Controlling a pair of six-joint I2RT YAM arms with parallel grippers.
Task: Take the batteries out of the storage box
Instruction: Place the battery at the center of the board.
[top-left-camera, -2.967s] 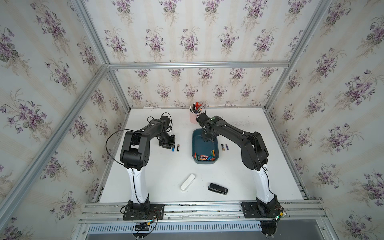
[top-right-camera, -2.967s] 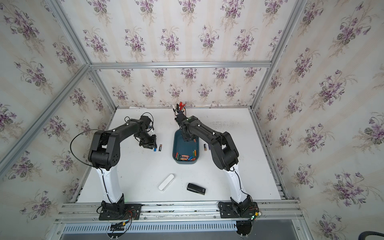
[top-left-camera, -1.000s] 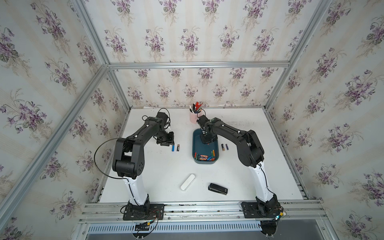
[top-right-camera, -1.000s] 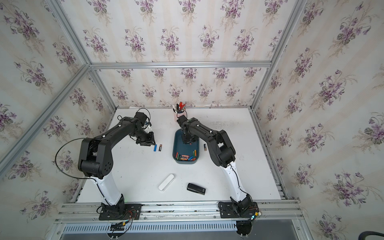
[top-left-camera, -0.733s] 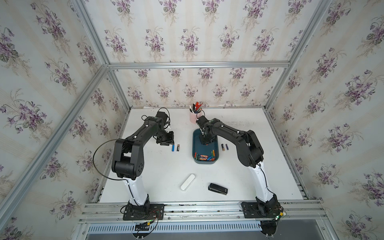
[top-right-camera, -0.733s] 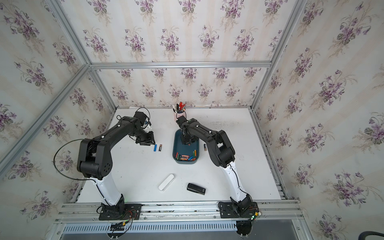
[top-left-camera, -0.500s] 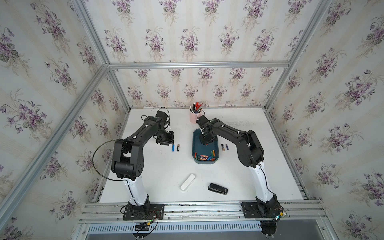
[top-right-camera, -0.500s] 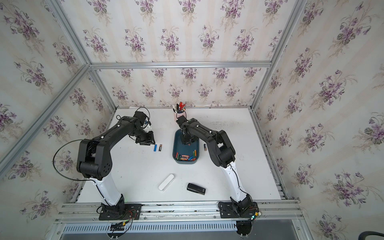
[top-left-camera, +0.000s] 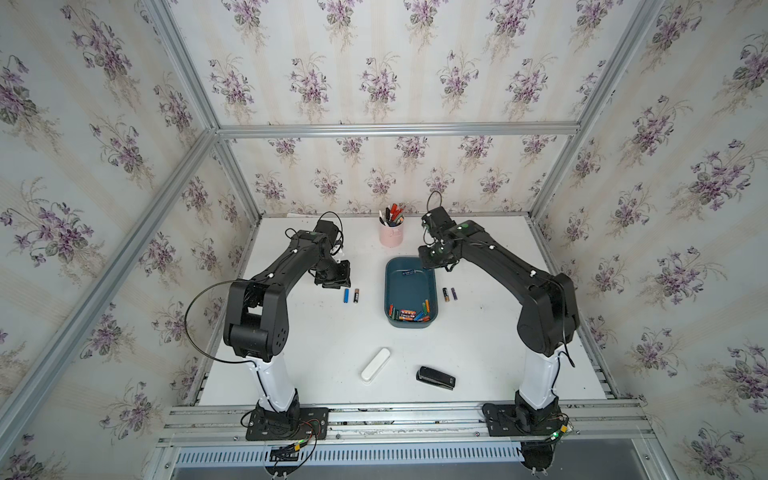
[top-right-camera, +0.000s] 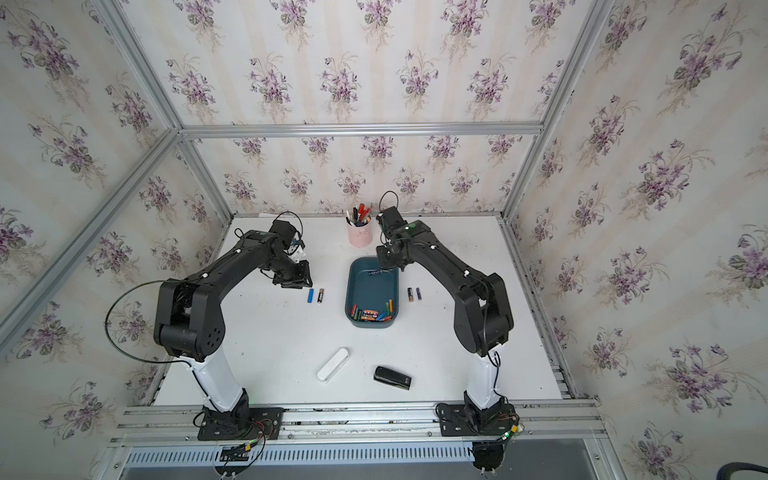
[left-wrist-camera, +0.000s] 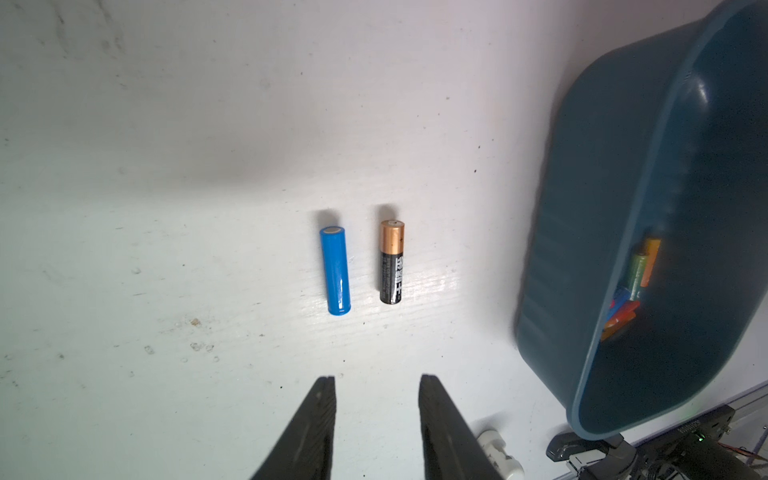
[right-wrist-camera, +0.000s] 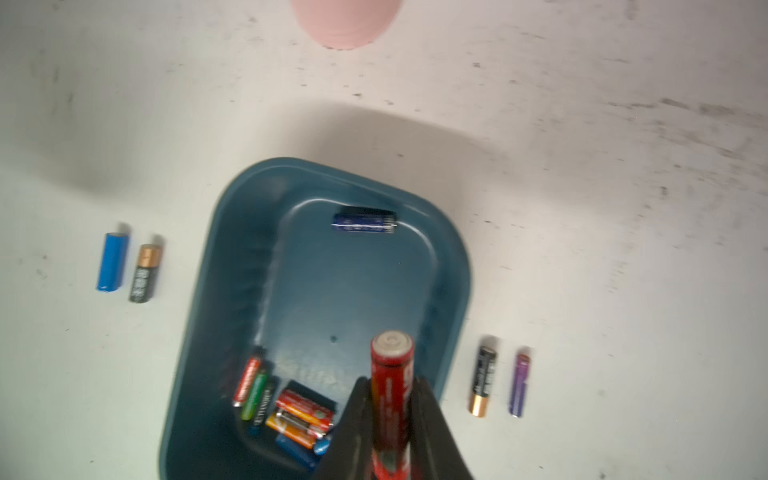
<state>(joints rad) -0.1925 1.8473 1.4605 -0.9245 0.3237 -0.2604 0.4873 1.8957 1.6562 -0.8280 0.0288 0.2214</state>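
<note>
left claw (left-wrist-camera: 376, 379) parted; right claw (right-wrist-camera: 392, 384) clamps red battery (right-wrist-camera: 392, 353).

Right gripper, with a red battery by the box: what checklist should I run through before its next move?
1. Grip on red battery by right gripper: ok.
2. Battery high enough to clear the box rim: ok.
3. Bare table beside the purple battery for setting down: ok.
4. Other arm: left gripper open, empty, away from box: ok.
5. Box emptied: not ok; a cluster and one dark blue battery are inside.
</note>
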